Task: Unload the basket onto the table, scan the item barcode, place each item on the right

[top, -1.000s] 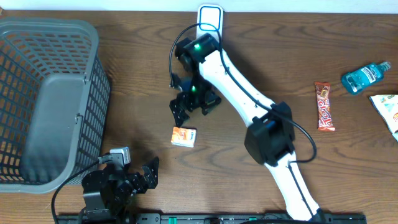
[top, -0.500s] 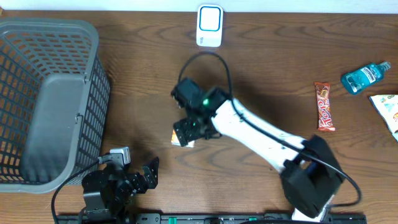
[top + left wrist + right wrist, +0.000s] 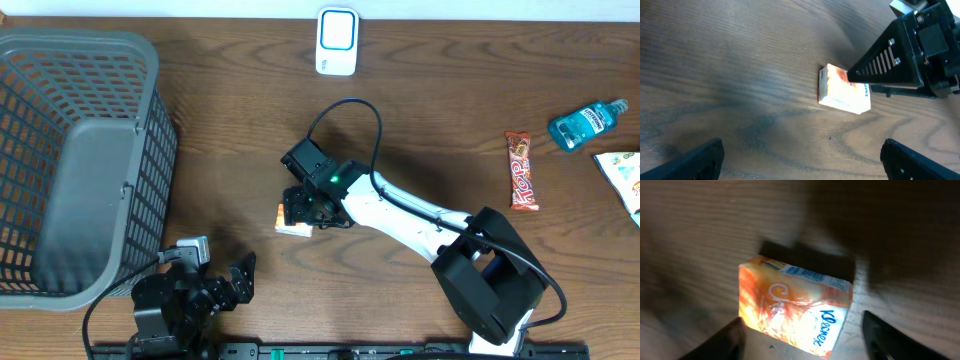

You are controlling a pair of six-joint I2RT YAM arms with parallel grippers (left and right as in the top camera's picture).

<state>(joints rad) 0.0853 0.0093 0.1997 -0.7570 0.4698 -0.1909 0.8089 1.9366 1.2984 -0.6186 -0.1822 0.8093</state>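
The item is a small orange and white Kleenex tissue pack point(image 3: 284, 219) lying flat on the wooden table, also in the left wrist view point(image 3: 844, 90) and the right wrist view point(image 3: 792, 310). My right gripper point(image 3: 303, 211) hangs directly over it, open, its dark fingers point(image 3: 725, 340) straddling the pack with a gap on the right side point(image 3: 807, 342). A white scanner unit point(image 3: 337, 40) stands at the table's far edge. My left gripper point(image 3: 241, 273) rests near the front edge, open and holding nothing point(image 3: 800, 162).
A grey mesh basket point(image 3: 150, 130) fills the left side. At the right lie a candy bar point(image 3: 523, 170), a blue bottle point(image 3: 587, 123) and a snack packet point(image 3: 622, 175). The right arm point(image 3: 420, 215) stretches across the table's middle.
The right arm swung from near the scanner toward the front and came down over the tissue pack, and its jaws have narrowed. The left arm has stayed still.
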